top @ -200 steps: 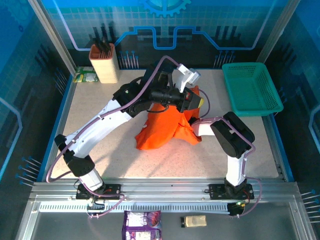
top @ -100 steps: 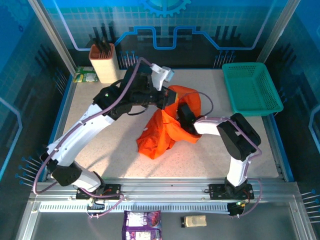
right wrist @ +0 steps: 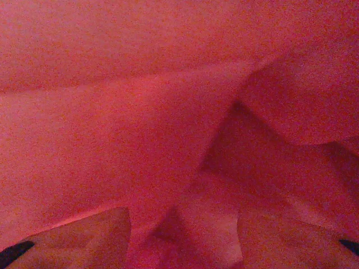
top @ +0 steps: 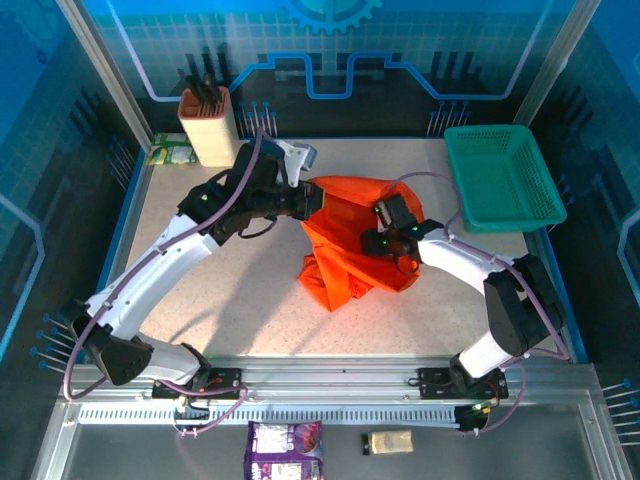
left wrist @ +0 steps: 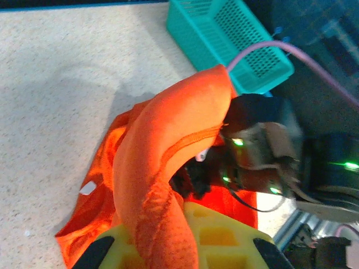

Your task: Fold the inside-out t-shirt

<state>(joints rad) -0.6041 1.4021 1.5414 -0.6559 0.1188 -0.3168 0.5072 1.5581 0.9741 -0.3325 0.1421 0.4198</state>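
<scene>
Top external view: the inside-out t-shirt [top: 350, 250] sits at mid-table [top: 220, 290] as a bunched heap. Its far edge is lifted and stretched between the two arms, and the rest hangs down and rests crumpled on the surface. It is well apart from the teal basket [top: 498, 175] at the far right corner.

I find the left gripper [top: 312, 198] clamped tight on the shirt's raised edge at the left end of that stretch. In the left wrist view, a band of cloth with a stitched seam runs down between its yellow jaws.

The right gripper [top: 378, 232] is pushed into the cloth from the right. In its own wrist view, red fabric surrounds the camera and the two fingers stand some way apart at the lower edge. I cannot tell whether they pinch any cloth.

Judgement on step: no fold has been laid and the garment is not flat. I read this as the opening or turning stage, with one arm holding the edge up while the other works inside the body of the shirt.

Next move, as I judge it:
- The right fingers need a definite grip on a single layer.
- The left should hold its edge firm against the pull.
- The two arms should then draw apart so the cloth spreads rather than bunching further.
</scene>
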